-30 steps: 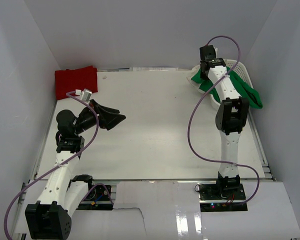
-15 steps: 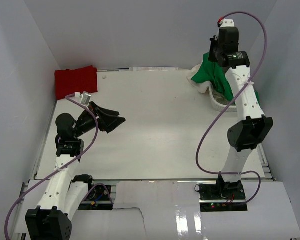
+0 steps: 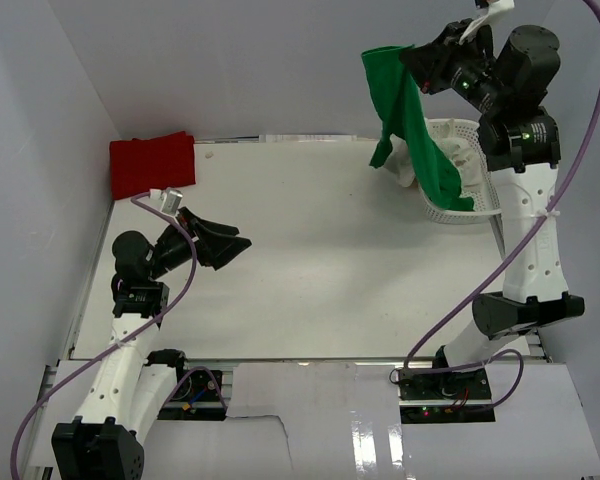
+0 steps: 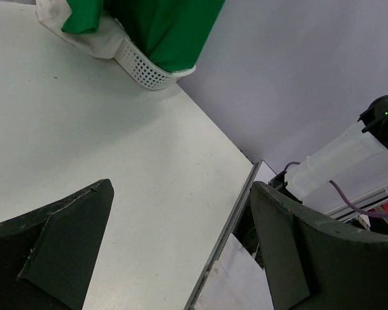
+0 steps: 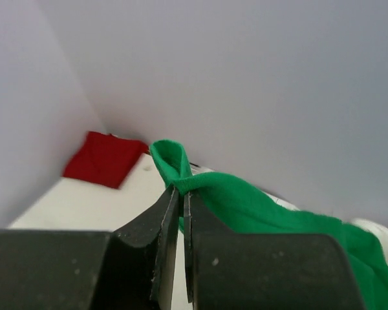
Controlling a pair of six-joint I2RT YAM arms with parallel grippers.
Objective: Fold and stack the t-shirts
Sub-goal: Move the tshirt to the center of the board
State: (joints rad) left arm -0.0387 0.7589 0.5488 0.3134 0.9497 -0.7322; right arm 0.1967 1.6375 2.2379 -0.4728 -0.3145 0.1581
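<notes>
While the right gripper (image 3: 412, 62) is held high above the far right corner of the table (image 3: 310, 270), its fingers are pinched tight on a fold of the green t-shirt (image 3: 417, 120). The right wrist view confirms the grip: the two fingers (image 5: 161, 219) stand almost together, with a bunched edge of green cloth clamped at their tips. From that hold the shirt hangs down in a long drape. Its lower end reaches the white mesh basket (image 3: 450, 216) at the far right of the table. One green corner dangles free on the left side of the drape, above the table.

Cream-white cloth (image 3: 408, 172) lies over the basket's left rim and touches the table. Whether it is one shirt or several cannot be told.

The red t-shirt (image 3: 152, 164) lies folded flat in the far left corner, against the back wall, well apart from both grippers.

The left gripper (image 3: 224, 241) hovers above the left part of the table, pointing to the right, with nothing between its fingers. The left wrist view shows its jaws spread wide, with bare table surface between them and the basket and green cloth far ahead.
</notes>
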